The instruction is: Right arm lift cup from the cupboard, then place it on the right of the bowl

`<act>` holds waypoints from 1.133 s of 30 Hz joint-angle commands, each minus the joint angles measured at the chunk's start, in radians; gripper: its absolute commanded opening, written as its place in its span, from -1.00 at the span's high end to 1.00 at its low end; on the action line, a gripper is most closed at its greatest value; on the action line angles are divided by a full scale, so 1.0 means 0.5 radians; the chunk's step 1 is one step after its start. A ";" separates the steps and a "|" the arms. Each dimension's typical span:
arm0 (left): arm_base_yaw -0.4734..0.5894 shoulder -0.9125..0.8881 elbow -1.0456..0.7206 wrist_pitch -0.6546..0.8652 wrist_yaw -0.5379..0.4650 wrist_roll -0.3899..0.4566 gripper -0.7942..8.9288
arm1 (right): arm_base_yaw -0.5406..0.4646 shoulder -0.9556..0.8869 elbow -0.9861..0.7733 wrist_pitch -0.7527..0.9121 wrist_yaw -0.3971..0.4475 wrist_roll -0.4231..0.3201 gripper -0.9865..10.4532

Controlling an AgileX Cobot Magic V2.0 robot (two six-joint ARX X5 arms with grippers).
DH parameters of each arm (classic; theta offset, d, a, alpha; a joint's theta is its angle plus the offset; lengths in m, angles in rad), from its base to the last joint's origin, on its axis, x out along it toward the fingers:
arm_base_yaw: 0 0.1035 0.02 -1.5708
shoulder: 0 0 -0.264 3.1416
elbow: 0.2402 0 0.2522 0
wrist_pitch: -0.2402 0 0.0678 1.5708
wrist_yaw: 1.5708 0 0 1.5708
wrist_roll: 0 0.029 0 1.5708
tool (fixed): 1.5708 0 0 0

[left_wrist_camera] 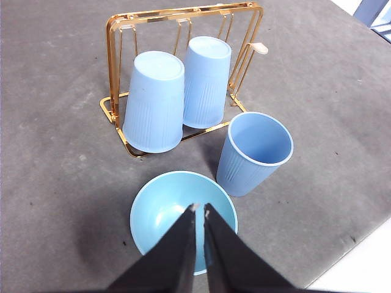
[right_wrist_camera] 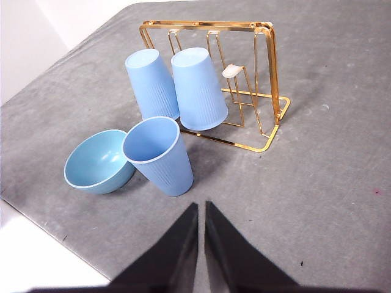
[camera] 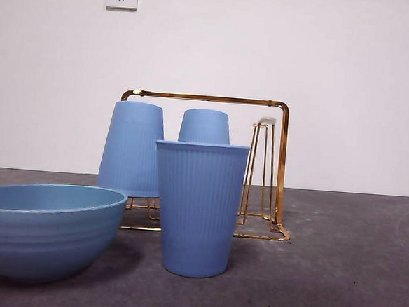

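Cup placed beside the bowl

The cup stands upright right of the bowl; the right end effector, closed and empty, seemingly needs only retreat.

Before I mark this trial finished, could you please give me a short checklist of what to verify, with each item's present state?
1. The cup stands upright, mouth up, on the table: ok.
2. It is to the right of the bowl: ok.
3. Cup and bowl apart, not touching: cannot tell; they look very close in the right wrist view.
4. Right gripper shut, holding nothing, back from the cup: ok.
5. Left gripper shut, above the bowl, holding nothing: ok.
6. Two cups remain upside down on the cupboard; one peg is bare: ok.
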 commanded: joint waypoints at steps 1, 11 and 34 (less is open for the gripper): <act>-0.008 0.004 0.008 0.026 -0.004 -0.001 0.81 | 0.008 0.002 0.032 0.024 0.001 -0.016 0.80; -0.008 0.002 0.008 0.031 -0.004 -0.001 0.81 | 0.008 0.002 0.032 0.024 0.001 -0.016 0.80; 1.225 -0.603 -1.103 1.174 0.166 0.506 0.81 | 0.008 0.002 0.032 0.024 -0.003 -0.016 0.80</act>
